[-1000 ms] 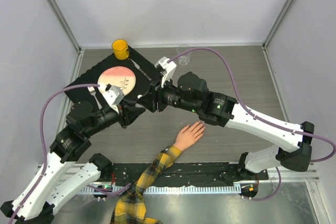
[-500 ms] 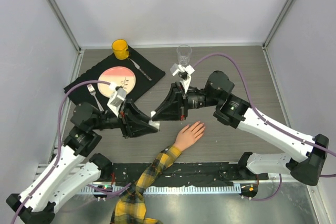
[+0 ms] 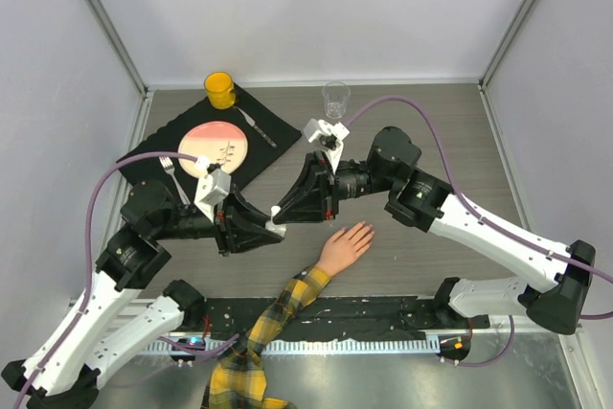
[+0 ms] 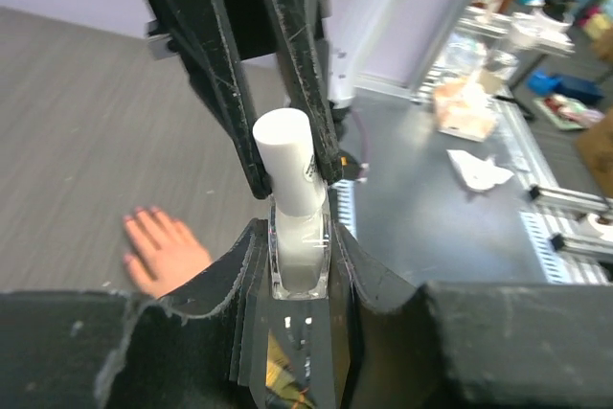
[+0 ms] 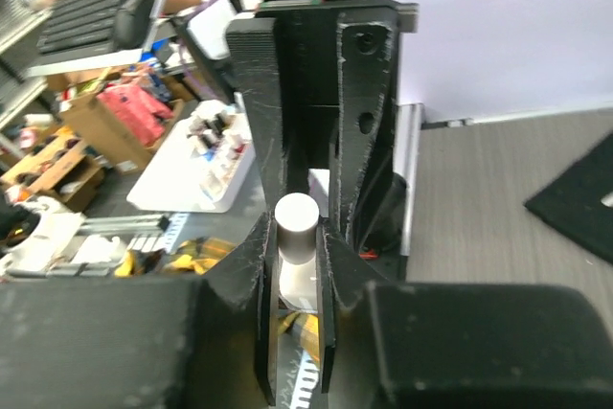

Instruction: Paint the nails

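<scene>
My left gripper [image 3: 271, 231] is shut on a small clear bottle [image 4: 300, 261], held above the table left of the mannequin hand [image 3: 345, 244]. The bottle's white cap [image 4: 285, 155] points up, and my right gripper's fingers are shut on it [image 5: 297, 215]. The two grippers face each other tip to tip. The peach hand lies palm down with fingers spread, on an arm in a yellow-black plaid sleeve [image 3: 278, 308]. Its nails [image 3: 368, 228] are tiny at the fingertips, pinkish in the left wrist view [image 4: 144, 215]. No brush shows.
A black mat [image 3: 278, 126] at the back left carries a pink plate [image 3: 213, 144], a fork [image 3: 172, 171], and a yellow cup [image 3: 220, 89]. A clear glass [image 3: 335, 99] stands at the back centre. Frame posts rise at both back corners.
My right arm has drawn back from its reach over the mat. Both grippers have shifted right, toward the hand, and the right fingers have shut on the cap.
</scene>
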